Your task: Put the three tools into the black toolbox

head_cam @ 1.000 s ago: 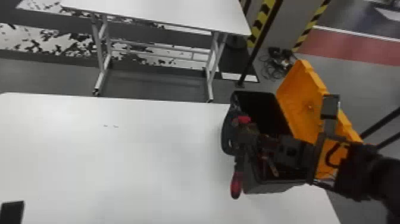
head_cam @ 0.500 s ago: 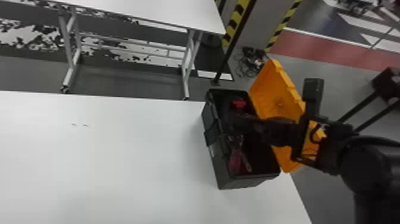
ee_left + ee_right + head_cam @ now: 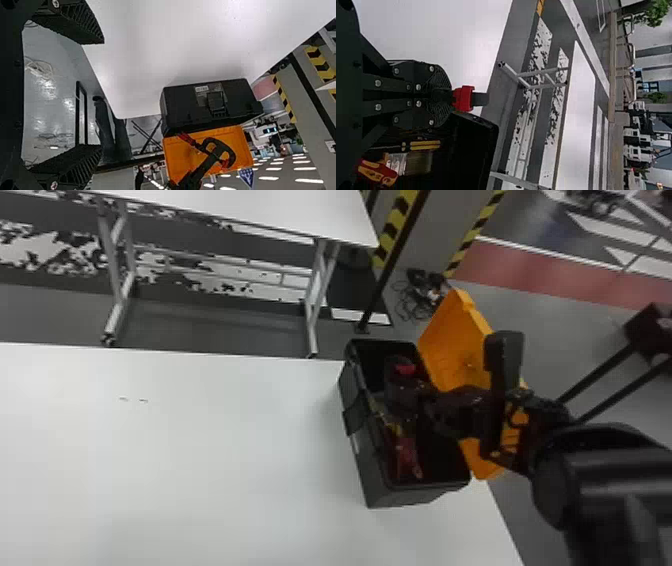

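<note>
My left hand [image 3: 99, 95] has its fingers spread with nothing between them, facing the surface [image 3: 200, 465], with the black toolbox [image 3: 361, 460] well apart from it. Further right, my right hand [image 3: 410, 390] is over the toolbox's open mouth, its fingers pressed together on a black-and-red tool [image 3: 463, 98], whose red handle [image 3: 407, 455] shows within the rim. Below that hand, inside the box, lie a brush [image 3: 418, 163], a pair of yellow strips [image 3: 425, 145] beside it, and a red-and-yellow piece [image 3: 377, 172] near the brush's metal end. Compared with a second ago, when the red handle hung outside the box's wall over the surface, the tool I'm gripping has come across the wall and into the opening; my head's view has also shifted, so the box appears further left. The surface is smooth, pale and flat. The toolbox is a long, dark box with rounded corners and a latch [image 3: 216, 101] on its front wall. The gripped tool has a curved black part and a bright red block on a straight, flat black bar; the brush has a shiny metal band and dull bristles. At the right, the orange lid [image 3: 455, 350] stands open, a shallow tray shape with a raised edge.
</note>
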